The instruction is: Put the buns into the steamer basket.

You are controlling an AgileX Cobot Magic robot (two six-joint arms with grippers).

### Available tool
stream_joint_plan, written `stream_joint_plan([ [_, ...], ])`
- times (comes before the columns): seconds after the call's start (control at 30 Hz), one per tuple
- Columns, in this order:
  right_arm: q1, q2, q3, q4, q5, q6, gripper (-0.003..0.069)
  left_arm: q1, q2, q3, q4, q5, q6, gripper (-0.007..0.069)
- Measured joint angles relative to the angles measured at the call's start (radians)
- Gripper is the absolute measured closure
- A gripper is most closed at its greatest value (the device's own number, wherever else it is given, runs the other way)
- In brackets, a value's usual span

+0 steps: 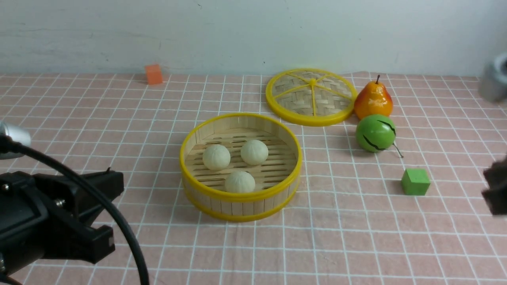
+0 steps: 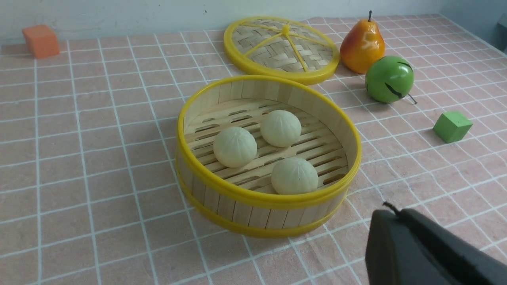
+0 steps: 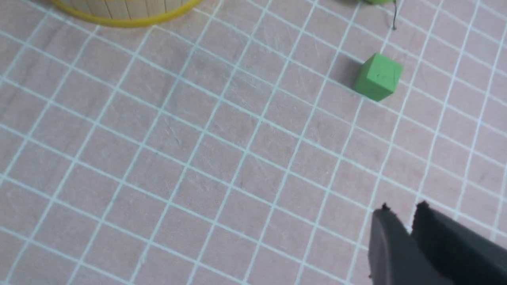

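We see the steamer basket (image 1: 241, 194) in the middle of the front view, standing on the pink checked cloth that covers the tabletop (image 1: 356, 245). All three buns (image 1: 216, 157) lie on its slatted floor: two side by side toward the back and one nearer the front wall, close together; we cannot tell whether they touch. In the left wrist view the same basket (image 2: 222, 99) fills the center of the frame with the buns (image 2: 235, 147) inside.

Above and to the right of the basket in the front view lies the woven lid (image 1: 311, 96), flat on the cloth. Just right of it stands a pear (image 1: 373, 101), with a green fruit (image 1: 375, 133) below it, the two close together. A green cube (image 1: 415, 182) sits lower right, and an orange cube (image 1: 153, 74) sits at the upper left near the wall.

The left gripper (image 1: 105, 213) is at the lower left of the front view, its fingers pressed together, holding nothing. The right gripper (image 3: 402, 219) shows at the lower right of its wrist view, fingers nearly together with a narrow gap, pinching nothing, above bare cloth.
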Motion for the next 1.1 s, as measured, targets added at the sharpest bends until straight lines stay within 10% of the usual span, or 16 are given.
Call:
stream_joint_plan([
  [0.47,0.0,-0.34,0.855,0.0,-0.989,0.194,0.0679,0.0,0.0,0.0,0.0,0.0,0.0,0.0635],
  [0.73,-0.009,-0.398,0.995,-0.003,-0.975,0.194,0.0678,0.0,0.0,0.0,0.0,0.001,0.0,0.063],
  [1.1,-0.397,-0.948,0.995,0.071,-0.763,0.166,0.0676,0.0,0.001,0.0,0.0,0.007,0.0,0.0625],
])
